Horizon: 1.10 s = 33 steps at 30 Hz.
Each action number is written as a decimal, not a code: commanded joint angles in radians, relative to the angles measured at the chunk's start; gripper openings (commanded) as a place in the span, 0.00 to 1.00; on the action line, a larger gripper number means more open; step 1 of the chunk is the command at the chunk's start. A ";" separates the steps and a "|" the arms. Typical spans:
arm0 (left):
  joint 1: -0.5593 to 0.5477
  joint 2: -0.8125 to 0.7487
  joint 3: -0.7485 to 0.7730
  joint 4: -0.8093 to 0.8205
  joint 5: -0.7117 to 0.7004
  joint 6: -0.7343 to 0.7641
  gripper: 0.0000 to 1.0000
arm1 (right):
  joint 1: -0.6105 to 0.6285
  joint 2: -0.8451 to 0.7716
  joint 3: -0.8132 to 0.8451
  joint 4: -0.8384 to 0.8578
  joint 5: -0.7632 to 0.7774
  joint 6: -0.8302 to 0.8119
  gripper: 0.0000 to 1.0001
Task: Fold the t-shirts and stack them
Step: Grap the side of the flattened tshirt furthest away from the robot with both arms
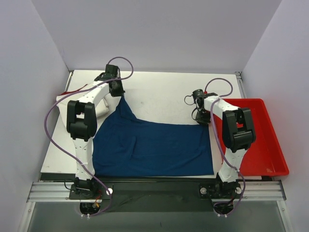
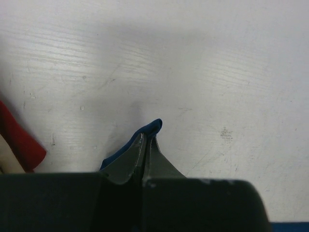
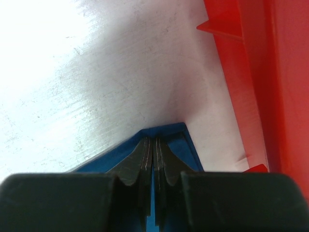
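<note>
Seen from above, a white worktop (image 1: 159,96) stands between pale walls, with two white robot arms mounted at its near edge. A dark blue t-shirt (image 1: 154,150) lies spread across the near half of the worktop, mostly flat, its near hem running along the front edge.

The shirt's far left corner is drawn up into a narrow peak that ends at the left gripper (image 1: 119,94). In the left wrist view, this gripper (image 2: 146,140) has its fingers pressed together on the cloth, and a small tip of the blue fabric (image 2: 153,126) pokes out beyond them.

The right gripper (image 1: 202,117) sits at the shirt's far right corner, just beside a red tray (image 1: 263,145) that fills the right side of the worktop. The right wrist view shows this gripper (image 3: 153,141) with its fingers closed together on that corner. The blue cloth (image 3: 169,130) lies flat around and just past the fingertips, and the tray wall (image 3: 270,72) rises close on the right.

A cream t-shirt (image 1: 63,101) with a red edge lies at the far left of the worktop, partly hidden behind the left arm. Its red edge and a strip of cream (image 2: 7,157) show at the left border of the left wrist view — apart from the blue shirt.
</note>
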 commanded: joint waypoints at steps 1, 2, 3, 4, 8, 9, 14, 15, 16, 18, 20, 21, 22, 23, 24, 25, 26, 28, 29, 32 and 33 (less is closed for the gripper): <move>0.022 -0.098 0.021 0.028 0.044 -0.014 0.00 | -0.004 -0.075 -0.009 -0.028 0.006 -0.003 0.00; 0.024 -0.099 0.021 0.031 0.047 -0.016 0.00 | -0.006 -0.079 -0.005 -0.030 0.004 -0.006 0.00; 0.025 -0.104 0.021 0.034 0.061 -0.023 0.00 | -0.004 -0.085 -0.002 -0.036 0.004 -0.007 0.00; 0.028 -0.107 0.022 0.039 0.071 -0.028 0.00 | -0.004 -0.090 0.005 -0.038 0.004 -0.009 0.00; 0.039 -0.082 0.068 0.030 0.127 -0.043 0.00 | -0.006 -0.093 0.043 -0.051 0.012 -0.017 0.00; 0.039 -0.066 0.085 0.013 0.137 -0.037 0.00 | -0.006 -0.090 0.054 -0.056 0.010 -0.020 0.00; 0.044 -0.052 0.132 0.019 0.150 -0.034 0.00 | -0.006 -0.076 0.118 -0.070 0.022 -0.035 0.00; 0.045 -0.053 0.137 0.022 0.150 -0.037 0.00 | -0.006 -0.078 0.123 -0.074 0.022 -0.037 0.00; 0.048 -0.055 0.142 0.025 0.151 -0.040 0.00 | -0.006 -0.079 0.136 -0.074 0.025 -0.041 0.00; 0.053 -0.064 0.145 0.031 0.160 -0.048 0.00 | -0.006 -0.084 0.146 -0.079 0.026 -0.044 0.00; 0.054 -0.078 0.137 0.030 0.162 -0.051 0.00 | -0.006 -0.089 0.149 -0.082 0.025 -0.047 0.00; 0.054 -0.099 0.110 0.028 0.162 -0.059 0.00 | -0.006 -0.096 0.147 -0.085 0.024 -0.047 0.00; 0.056 -0.113 0.094 0.028 0.162 -0.065 0.00 | -0.004 -0.102 0.144 -0.087 0.024 -0.047 0.00; 0.057 -0.130 0.070 0.026 0.160 -0.071 0.00 | -0.004 -0.108 0.132 -0.090 0.024 -0.046 0.00; 0.059 -0.169 0.024 0.028 0.156 -0.088 0.00 | -0.006 -0.125 0.126 -0.090 0.022 -0.043 0.00; 0.064 -0.194 -0.007 0.028 0.153 -0.095 0.00 | -0.003 -0.133 0.115 -0.090 0.021 -0.043 0.00; 0.067 -0.218 -0.033 0.026 0.148 -0.105 0.00 | -0.004 -0.144 0.106 -0.090 0.019 -0.040 0.00; 0.070 -0.294 -0.115 0.022 0.134 -0.114 0.00 | -0.001 -0.174 0.078 -0.090 0.013 -0.035 0.00; 0.071 -0.320 -0.142 0.019 0.128 -0.119 0.00 | 0.002 -0.182 0.069 -0.090 0.010 -0.031 0.00; 0.071 -0.416 -0.261 0.011 0.131 -0.135 0.00 | 0.016 -0.217 0.032 -0.090 0.003 -0.027 0.00; 0.071 -0.461 -0.289 0.011 0.139 -0.148 0.00 | 0.017 -0.231 0.025 -0.090 0.002 -0.027 0.00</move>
